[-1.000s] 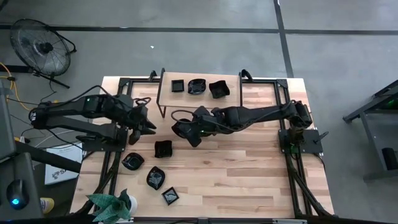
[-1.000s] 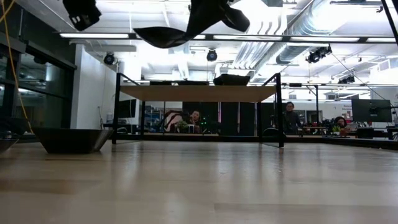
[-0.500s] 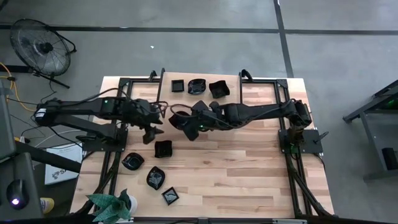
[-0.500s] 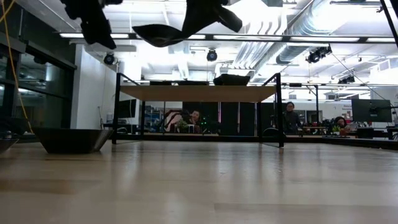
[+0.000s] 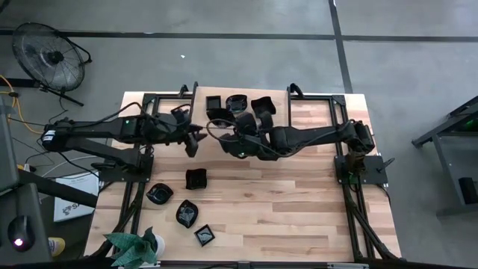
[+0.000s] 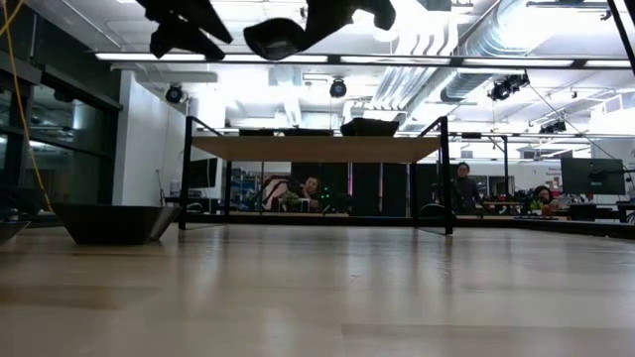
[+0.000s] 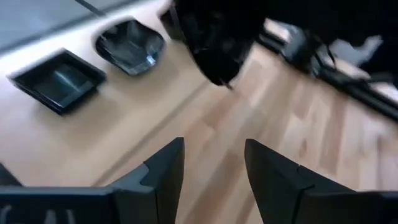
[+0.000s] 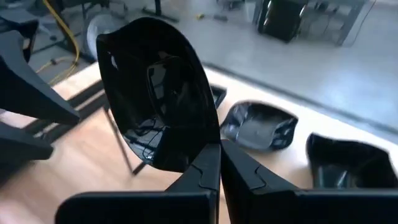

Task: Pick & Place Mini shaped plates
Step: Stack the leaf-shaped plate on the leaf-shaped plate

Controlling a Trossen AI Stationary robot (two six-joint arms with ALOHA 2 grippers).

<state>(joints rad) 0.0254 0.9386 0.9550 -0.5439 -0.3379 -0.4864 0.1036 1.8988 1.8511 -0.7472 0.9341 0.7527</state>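
A: Room around the right end effector [image 8: 219, 149]?

B: Tight. Clenched on one black plate [image 8: 155, 93], held nearly on edge, up off the counter [image 5: 299, 202]. Just ahead of it, the raised shelf [image 6: 317, 149]. To its left, close, the left end effector [image 7: 211, 165]: released, fingers [image 7: 165, 168] spread, nothing between them. Open wood below and toward the counter's near edge, on the right arm's side.

A: Anything hard to make out?

B: Square plate [image 7: 56, 79] on the shelf mostly hidden behind the held one in the right wrist view. Exact gap between held plate and shelf edge impossible to tell.

A: Count?

B: Eight plates visible. One gripped. Three on the shelf: square, wavy plate [image 8: 258, 126], third plate [image 8: 348, 162]. Four on the counter [image 5: 159, 194] on the near side of the left end effector: [image 5: 196, 178],, [image 5: 187, 213], [image 5: 205, 235]. One plant [image 5: 134, 246] at the near corner.
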